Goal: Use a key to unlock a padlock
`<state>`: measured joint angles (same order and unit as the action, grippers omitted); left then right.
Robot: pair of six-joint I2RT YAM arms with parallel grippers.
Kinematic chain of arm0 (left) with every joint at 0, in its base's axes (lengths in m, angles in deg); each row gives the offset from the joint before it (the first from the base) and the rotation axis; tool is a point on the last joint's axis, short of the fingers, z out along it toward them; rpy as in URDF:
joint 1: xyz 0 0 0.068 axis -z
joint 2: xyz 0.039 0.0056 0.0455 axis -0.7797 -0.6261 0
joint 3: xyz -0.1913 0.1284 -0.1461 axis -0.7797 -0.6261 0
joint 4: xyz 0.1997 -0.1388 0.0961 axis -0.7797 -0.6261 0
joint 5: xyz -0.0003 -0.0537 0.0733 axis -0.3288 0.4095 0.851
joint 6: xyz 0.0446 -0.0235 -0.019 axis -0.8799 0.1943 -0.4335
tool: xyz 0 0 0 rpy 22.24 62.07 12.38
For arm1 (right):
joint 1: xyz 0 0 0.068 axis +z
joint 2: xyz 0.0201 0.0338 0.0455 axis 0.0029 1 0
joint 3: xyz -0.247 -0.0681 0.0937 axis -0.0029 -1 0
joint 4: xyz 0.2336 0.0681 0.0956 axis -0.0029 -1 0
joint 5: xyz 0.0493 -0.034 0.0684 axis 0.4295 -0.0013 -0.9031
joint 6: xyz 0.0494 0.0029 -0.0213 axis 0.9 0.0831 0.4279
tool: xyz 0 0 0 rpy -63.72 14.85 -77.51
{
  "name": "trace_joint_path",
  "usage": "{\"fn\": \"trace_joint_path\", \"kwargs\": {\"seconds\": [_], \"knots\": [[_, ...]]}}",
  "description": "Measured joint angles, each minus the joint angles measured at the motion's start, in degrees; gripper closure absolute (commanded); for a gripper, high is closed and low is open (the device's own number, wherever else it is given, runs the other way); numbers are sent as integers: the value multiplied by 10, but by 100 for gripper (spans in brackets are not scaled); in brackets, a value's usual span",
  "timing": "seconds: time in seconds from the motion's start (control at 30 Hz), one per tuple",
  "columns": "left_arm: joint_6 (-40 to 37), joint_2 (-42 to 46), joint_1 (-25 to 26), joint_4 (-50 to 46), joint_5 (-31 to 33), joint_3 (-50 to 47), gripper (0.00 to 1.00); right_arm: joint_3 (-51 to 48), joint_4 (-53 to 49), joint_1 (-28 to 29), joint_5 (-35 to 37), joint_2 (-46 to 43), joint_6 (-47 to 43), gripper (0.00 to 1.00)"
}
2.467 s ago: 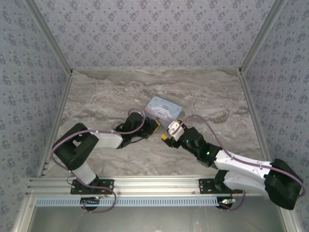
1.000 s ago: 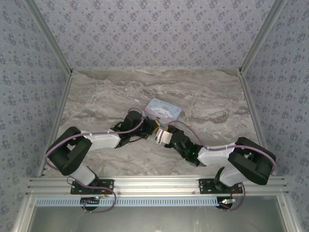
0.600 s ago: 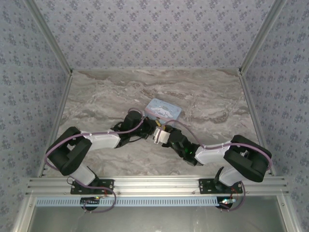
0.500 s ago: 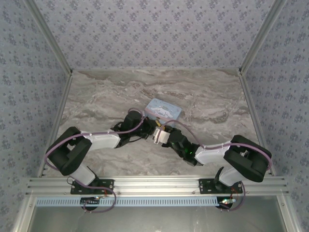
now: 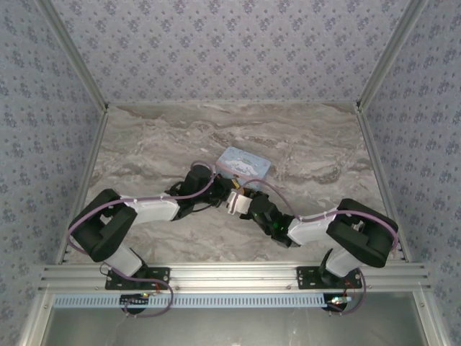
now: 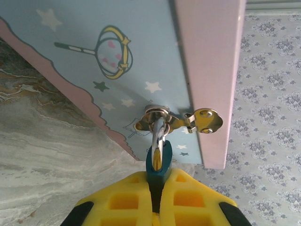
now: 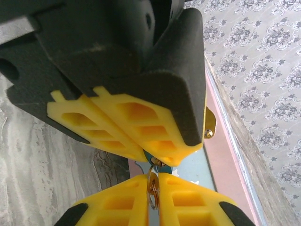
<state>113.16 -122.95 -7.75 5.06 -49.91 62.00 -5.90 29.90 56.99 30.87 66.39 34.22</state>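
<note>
L gripper (image 6: pixel 158 182) clamps padlock (image 6: pixel 158 161) | R gripper (image 7: pixel 153 180) pinches key (image 7: pixel 151 192) | R closed in since 2.5s ago, now at padlock

No word, number or brand name can be read in any view. The pale blue tin box (image 6: pixel 70 52) bears printed drawings: small stars, a yellow ring on a stick, and a pink wavy border. The print on its lid in the top view is too small to make out.
</note>
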Motion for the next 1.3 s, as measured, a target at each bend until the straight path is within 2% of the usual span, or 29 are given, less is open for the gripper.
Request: {"fn": "trace_joint_path", "kwargs": {"seconds": [0.43, 1.0, 1.2, 1.3], "knots": [[10, 0, 0, 8, 8, 4, 100, 2, 14, 1, 17, 4, 47, 100], [15, -8, 2, 21, 15, 7, 100, 4, 11, -3, 21, 5, 227, 100], [15, -8, 4, 21, 21, 7, 100, 4, 9, -7, 16, 5, 250, 100], [15, -8, 4, 21, 23, 7, 95, 4, 9, -11, 6, 5, 256, 100]]}}
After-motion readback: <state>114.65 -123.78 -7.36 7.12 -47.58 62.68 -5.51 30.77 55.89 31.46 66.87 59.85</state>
